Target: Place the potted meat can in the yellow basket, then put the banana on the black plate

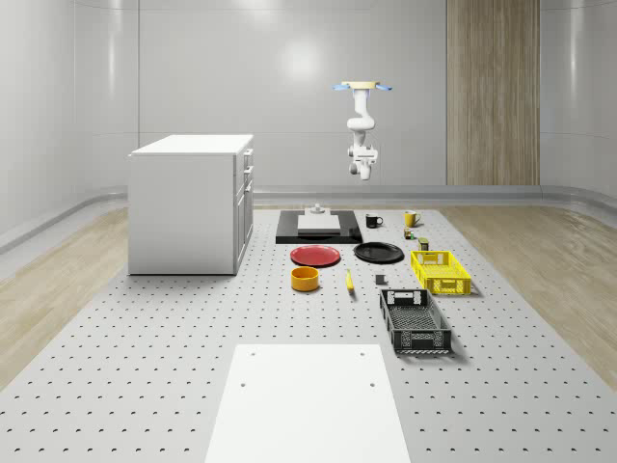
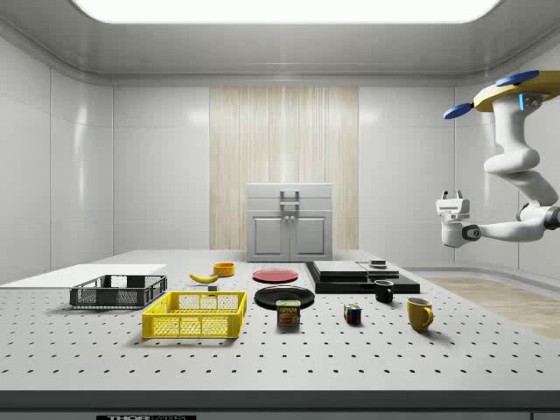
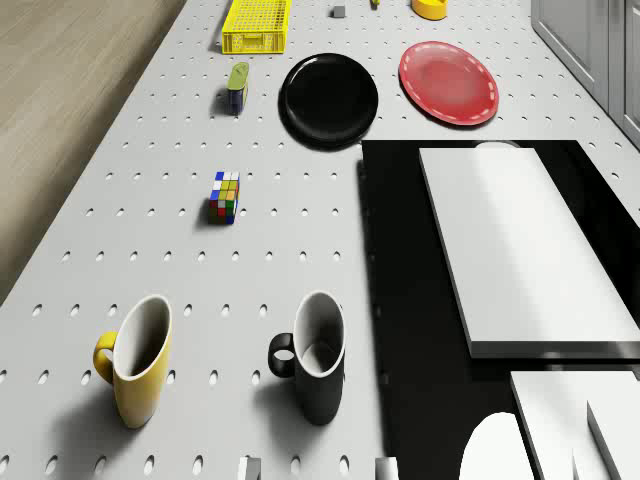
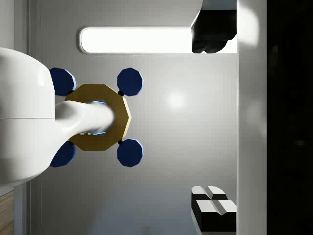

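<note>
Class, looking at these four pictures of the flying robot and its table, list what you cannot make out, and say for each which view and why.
- Banana: whole-scene view, a small yellow sliver; its shape cannot be read.
- Potted meat can: drone view, seen from above; its label is hidden.
- Yellow basket: drone view, its far end is cut off by the picture's edge.
- Gripper: side view, too small to tell whether the fingers are open or shut.

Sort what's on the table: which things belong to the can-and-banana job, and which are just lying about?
Job: meat can, yellow basket, banana, black plate.

Lying about: red plate, black crate, puzzle cube, yellow mug, black mug, yellow bowl, white cabinet.
</note>
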### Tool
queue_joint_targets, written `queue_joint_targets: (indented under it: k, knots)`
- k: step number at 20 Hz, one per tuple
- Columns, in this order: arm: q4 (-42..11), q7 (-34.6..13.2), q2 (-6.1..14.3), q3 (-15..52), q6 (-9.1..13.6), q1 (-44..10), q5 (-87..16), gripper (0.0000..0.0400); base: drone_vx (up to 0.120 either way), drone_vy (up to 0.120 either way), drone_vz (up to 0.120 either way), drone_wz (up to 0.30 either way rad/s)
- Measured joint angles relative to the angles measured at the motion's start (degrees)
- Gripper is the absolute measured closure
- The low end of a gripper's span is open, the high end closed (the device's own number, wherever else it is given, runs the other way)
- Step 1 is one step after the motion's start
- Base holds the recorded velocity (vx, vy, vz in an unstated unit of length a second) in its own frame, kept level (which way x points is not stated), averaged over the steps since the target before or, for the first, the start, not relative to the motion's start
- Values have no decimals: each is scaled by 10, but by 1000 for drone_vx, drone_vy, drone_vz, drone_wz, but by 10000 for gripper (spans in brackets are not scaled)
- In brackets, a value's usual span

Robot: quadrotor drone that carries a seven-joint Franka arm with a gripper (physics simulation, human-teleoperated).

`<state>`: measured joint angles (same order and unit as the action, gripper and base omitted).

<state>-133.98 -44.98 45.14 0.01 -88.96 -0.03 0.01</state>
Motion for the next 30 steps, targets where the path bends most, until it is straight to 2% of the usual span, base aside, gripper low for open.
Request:
queue_joint_targets:
  k: [7,10,13,19,30]
  knots:
    - [86,1,-19,1,64,-2,1,0,0,0,0,0]
    - [118,1,-31,1,83,-2,1,0,0,67,0,0]
    - [142,1,-40,2,96,-3,1,0,120,120,0,0]
    - [164,2,-48,2,108,-3,1,0,120,120,0,0]
    - [169,2,-48,3,108,-4,1,0,120,120,0,0]
